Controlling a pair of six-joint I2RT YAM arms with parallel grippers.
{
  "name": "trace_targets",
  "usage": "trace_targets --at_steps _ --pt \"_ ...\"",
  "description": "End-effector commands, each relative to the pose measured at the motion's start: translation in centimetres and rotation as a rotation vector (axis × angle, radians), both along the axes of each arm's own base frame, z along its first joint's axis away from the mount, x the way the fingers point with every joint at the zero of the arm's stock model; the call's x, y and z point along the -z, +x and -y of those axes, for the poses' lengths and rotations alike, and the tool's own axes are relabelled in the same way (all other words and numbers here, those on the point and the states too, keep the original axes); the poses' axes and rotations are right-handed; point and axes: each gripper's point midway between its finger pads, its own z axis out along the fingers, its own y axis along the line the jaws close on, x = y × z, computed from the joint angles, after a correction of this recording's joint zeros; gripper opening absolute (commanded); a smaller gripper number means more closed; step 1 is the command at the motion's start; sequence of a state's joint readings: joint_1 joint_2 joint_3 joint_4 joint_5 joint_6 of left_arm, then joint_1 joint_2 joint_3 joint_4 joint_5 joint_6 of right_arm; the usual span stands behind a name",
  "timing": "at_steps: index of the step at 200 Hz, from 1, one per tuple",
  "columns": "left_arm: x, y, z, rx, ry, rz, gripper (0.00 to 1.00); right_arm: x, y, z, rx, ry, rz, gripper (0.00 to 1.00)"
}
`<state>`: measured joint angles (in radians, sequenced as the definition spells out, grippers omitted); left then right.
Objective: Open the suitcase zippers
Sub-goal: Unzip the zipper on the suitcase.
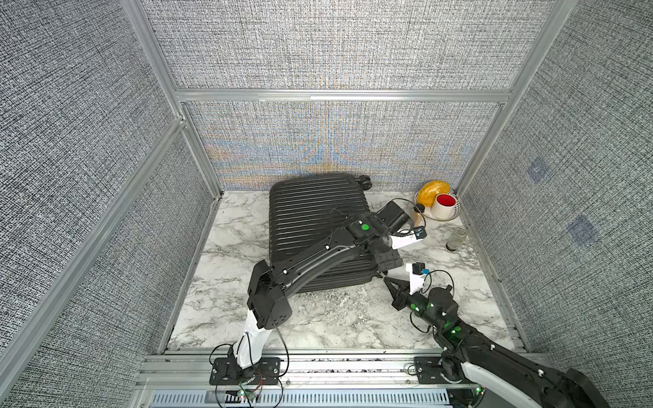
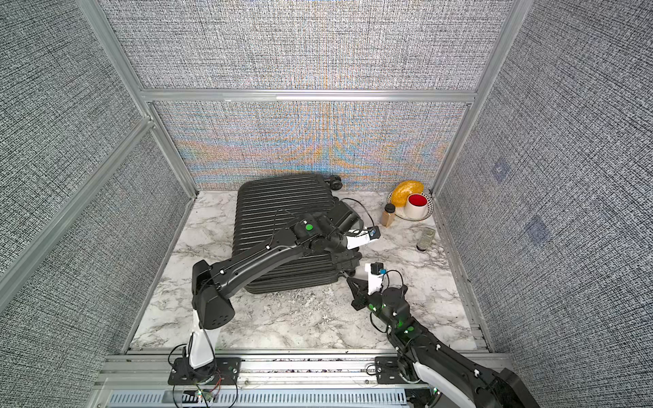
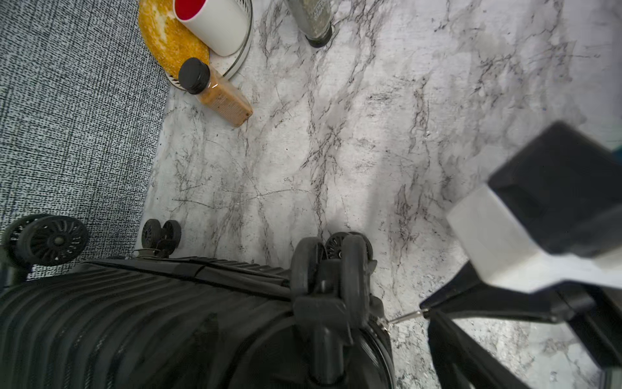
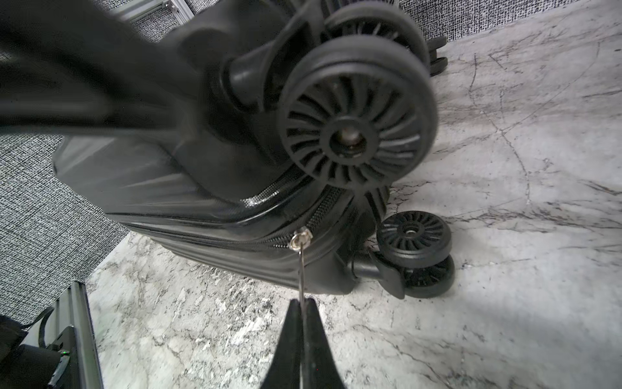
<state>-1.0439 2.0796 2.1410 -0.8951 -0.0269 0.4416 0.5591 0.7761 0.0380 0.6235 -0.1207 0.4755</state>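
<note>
Pinched shut, the right gripper (image 4: 303, 304) clamps the thin metal zipper pull (image 4: 301, 269), held straight out from the near right corner of the small black ribbed hard-shell suitcase (image 1: 311, 215). Its silver slider (image 4: 299, 239) sits on the black zipper track (image 4: 235, 243), just beside a spoked black double wheel (image 4: 356, 134). Lying flat on its broad side, the case rests on the white marble-patterned table (image 1: 318, 325), its far end close to the grey woven back wall (image 1: 335, 148). Over that same wheeled corner hangs the left gripper (image 1: 388, 260), jaws spread wide; whether it touches the shell cannot be told.
</note>
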Motion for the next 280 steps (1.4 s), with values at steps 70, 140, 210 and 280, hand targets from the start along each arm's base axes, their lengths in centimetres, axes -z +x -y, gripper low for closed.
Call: trace_targets --at_steps 70,140,210,280 --pt "4.2 0.0 0.0 0.023 0.102 -0.077 0.87 1.0 -0.2 0.6 0.017 -0.014 -0.032 0.00" --pt "5.6 0.4 -0.6 0.003 0.131 -0.109 0.72 1.3 -0.1 0.8 0.029 -0.025 -0.042 0.00" --pt "6.2 0.2 -1.7 -0.004 0.177 -0.127 0.45 1.5 0.3 1.3 0.062 -0.055 -0.050 0.00" --pt "3.4 -2.1 -2.5 0.061 0.130 -0.192 0.00 0.7 1.2 2.7 0.139 -0.090 -0.004 0.00"
